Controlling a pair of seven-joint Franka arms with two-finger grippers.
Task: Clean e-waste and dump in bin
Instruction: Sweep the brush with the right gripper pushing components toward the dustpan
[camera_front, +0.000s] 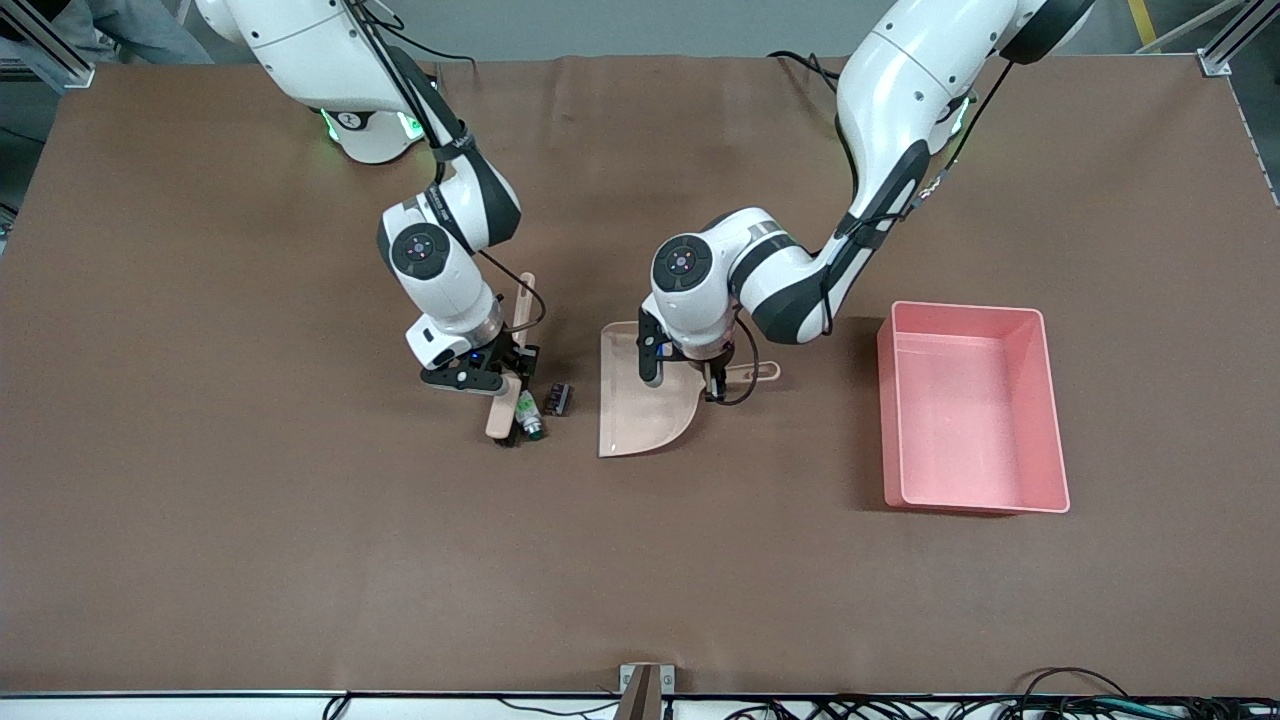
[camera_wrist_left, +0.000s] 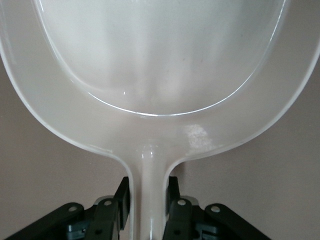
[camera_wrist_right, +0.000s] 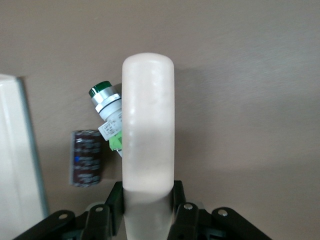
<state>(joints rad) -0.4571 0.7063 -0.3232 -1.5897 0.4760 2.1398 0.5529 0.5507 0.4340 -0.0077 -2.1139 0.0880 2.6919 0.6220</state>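
Sweeping toward the dustpan (camera_front: 640, 400), my right gripper (camera_front: 508, 378) clamps the brush (camera_front: 503, 405) against the white-and-green component (camera_front: 529, 414) and black ribbed block (camera_front: 560, 399); my left gripper (camera_front: 712, 380) pins the dustpan's handle, with the bin (camera_front: 972, 406) beside the dustpan, awaiting the dump.

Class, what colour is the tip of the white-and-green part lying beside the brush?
Dark green tip, clearest in the right wrist view.
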